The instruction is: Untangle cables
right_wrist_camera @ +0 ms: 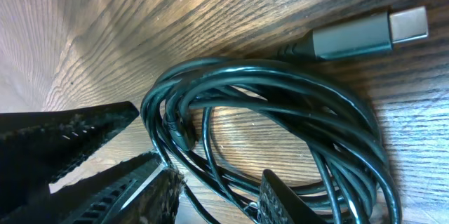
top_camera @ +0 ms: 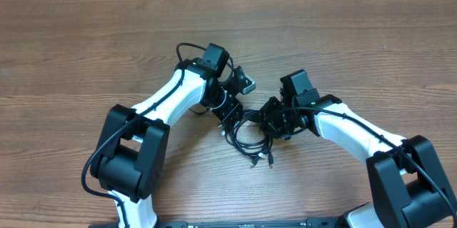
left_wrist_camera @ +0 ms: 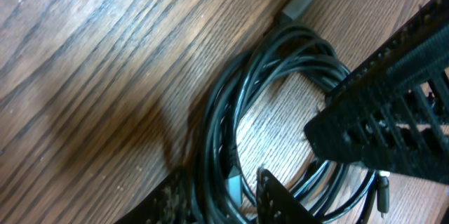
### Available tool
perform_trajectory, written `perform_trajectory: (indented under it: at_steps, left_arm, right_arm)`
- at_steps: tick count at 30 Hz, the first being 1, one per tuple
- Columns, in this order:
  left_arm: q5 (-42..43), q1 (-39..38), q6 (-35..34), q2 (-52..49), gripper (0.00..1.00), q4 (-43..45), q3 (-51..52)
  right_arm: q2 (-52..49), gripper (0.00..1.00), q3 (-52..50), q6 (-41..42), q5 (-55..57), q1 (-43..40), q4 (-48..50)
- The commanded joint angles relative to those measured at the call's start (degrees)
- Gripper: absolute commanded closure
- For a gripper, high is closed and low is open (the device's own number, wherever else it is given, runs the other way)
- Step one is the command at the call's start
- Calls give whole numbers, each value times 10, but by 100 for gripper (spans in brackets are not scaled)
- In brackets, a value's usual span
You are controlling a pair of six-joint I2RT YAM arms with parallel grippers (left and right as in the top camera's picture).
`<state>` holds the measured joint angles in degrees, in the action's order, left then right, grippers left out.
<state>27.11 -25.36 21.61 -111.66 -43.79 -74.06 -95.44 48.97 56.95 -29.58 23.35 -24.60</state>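
The cables (top_camera: 250,139) are a tangle of thin black cords lying on the wooden table between my two arms. My left gripper (top_camera: 230,117) reaches into the tangle from the left. In the left wrist view its jaws (left_wrist_camera: 221,199) are packed with several strands of the coil (left_wrist_camera: 217,112), closing on them. My right gripper (top_camera: 273,122) comes in from the right. Its jaws (right_wrist_camera: 217,192) stand part closed round a few strands of the coil (right_wrist_camera: 280,83), with wood showing between them; whether they pinch is unclear. A grey plug (right_wrist_camera: 372,33) sticks out of the coil.
The two grippers are almost touching: the right one's black frame (left_wrist_camera: 379,126) lies over the coil's right side, and the left one's fingers (right_wrist_camera: 63,140) show at the left. Loose plug ends (top_camera: 260,160) trail toward the front edge. Bare wood table (top_camera: 86,49) surrounds the arms.
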Motion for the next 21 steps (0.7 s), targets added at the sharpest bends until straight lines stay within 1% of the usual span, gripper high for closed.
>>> perform_trajectory:
  at_steps: [1,4,13,16,21]
  left_arm:
    - [-18,-5,12,-7,68,7,10]
    - [-30,-5,12,-10,70,10,11]
    - [-40,-5,12,-19,72,19,11]
    - [-75,-5,11,-24,75,21,11]
    - [-81,-5,11,-39,74,29,11]
  right_arm:
    - [-4,64,17,9,6,3,3]
    - [-4,64,17,18,6,3,3]
    - [-4,63,17,18,6,6,3]
    - [-4,63,17,18,7,6,3]
    - [-4,64,17,21,17,7,3]
